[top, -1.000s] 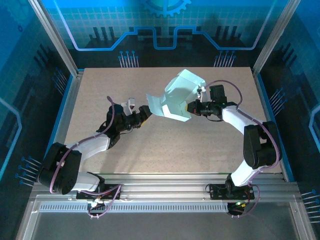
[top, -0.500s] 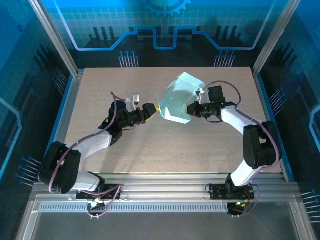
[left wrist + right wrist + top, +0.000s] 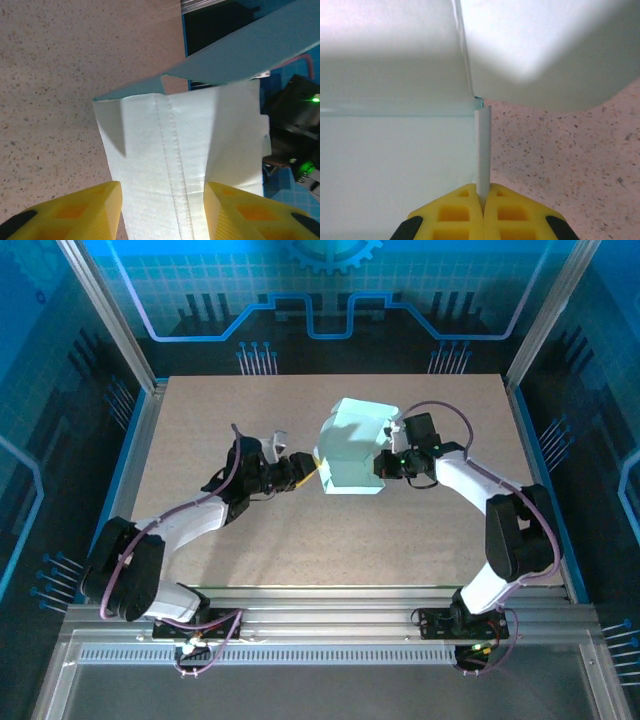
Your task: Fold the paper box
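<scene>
The paper box [image 3: 352, 445] is a pale mint card shape, partly folded and held up above the table's middle. My right gripper [image 3: 385, 462] is shut on a thin upright flap at the box's right side; in the right wrist view the flap [image 3: 482, 145] stands pinched between that gripper's [image 3: 482, 192] yellow fingers. My left gripper [image 3: 305, 468] is at the box's left edge. In the left wrist view its jaws [image 3: 162, 192] stand apart, with a creased white panel of the paper box [image 3: 190, 150] lying between and beyond the fingers [image 3: 95, 205].
The speckled beige table [image 3: 300, 540] lies under both arms. Aluminium frame rails [image 3: 110, 330] and blue enclosure walls ring it. The right arm's dark wrist with a green light [image 3: 300, 130] shows behind the box.
The box has turned and shifted left, now more squared up. My left gripper has moved right up to its left edge, and its jaws have narrowed. The right gripper keeps its hold.
</scene>
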Controlling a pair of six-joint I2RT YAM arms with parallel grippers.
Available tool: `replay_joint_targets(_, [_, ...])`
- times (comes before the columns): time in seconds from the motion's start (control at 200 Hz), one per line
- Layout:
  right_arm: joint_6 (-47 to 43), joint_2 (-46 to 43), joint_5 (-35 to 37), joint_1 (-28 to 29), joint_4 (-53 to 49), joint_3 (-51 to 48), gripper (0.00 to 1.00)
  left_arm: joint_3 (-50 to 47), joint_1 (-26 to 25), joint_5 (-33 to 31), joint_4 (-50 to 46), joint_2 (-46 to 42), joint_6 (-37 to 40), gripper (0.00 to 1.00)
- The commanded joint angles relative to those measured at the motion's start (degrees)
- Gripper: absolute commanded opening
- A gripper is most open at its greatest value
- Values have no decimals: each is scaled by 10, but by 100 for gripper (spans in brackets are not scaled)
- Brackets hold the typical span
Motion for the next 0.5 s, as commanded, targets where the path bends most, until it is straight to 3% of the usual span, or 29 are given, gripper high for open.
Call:
replay_joint_targets(0.0, [-22, -19, 42, 14, -30, 20, 0, 21, -7, 1, -27, 21, 7, 46])
replay_joint_targets(0.385, [-27, -33, 115, 49, -61, 30, 0, 36, -14, 5, -27, 81, -6, 41])
replay_joint_targets(0.495, [-23, -27, 133, 59, -76, 38, 0, 38, -16, 4, -27, 98, -9, 34])
